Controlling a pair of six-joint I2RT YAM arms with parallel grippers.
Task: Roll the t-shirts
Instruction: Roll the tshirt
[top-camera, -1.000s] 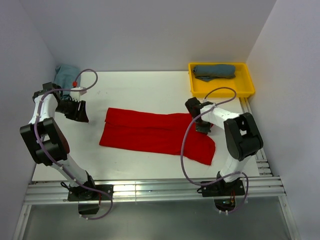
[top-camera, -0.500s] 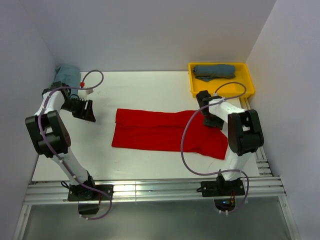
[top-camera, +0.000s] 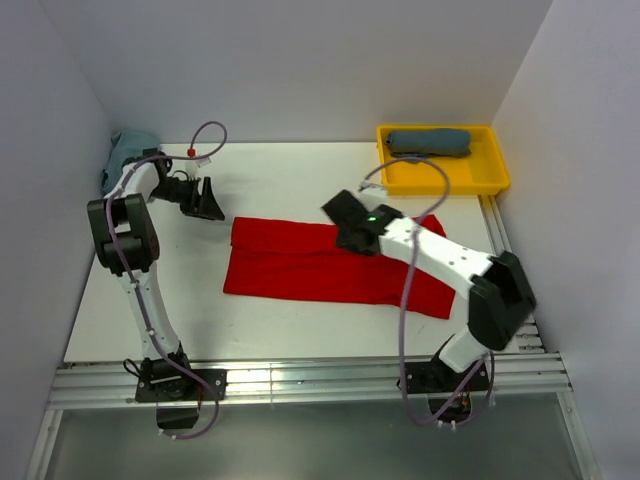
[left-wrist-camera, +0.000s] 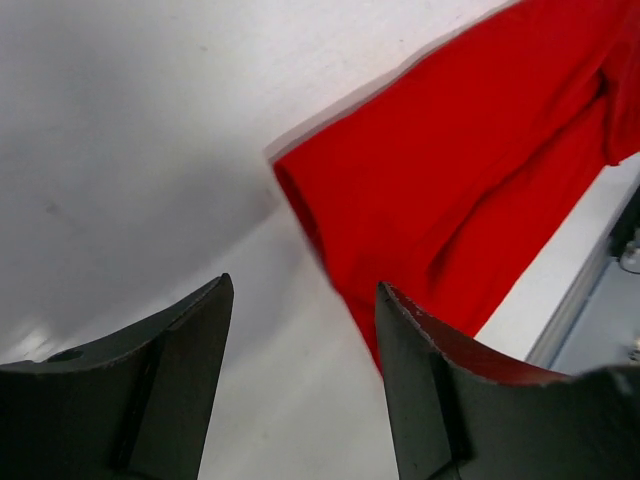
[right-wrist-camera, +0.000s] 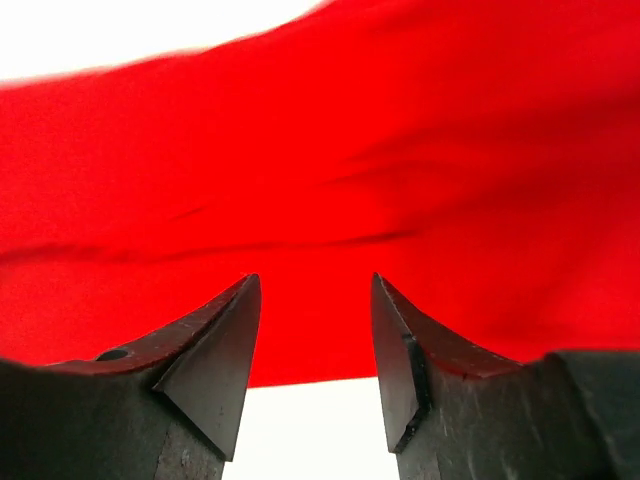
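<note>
Both jaws apart: left gripper (top-camera: 207, 200) near the red t-shirt (top-camera: 300, 265), right gripper (top-camera: 345, 215) above it. Rolling looks unstarted; next I'd pinch one end.

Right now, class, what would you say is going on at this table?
A red t-shirt lies on the table folded into a long strip, not yet rolled. The right pincer is open over its far edge; the left pincer is open above bare table off its left end. A slate-blue shirt lies in the yellow tray, a teal shirt in the far left corner.
</note>
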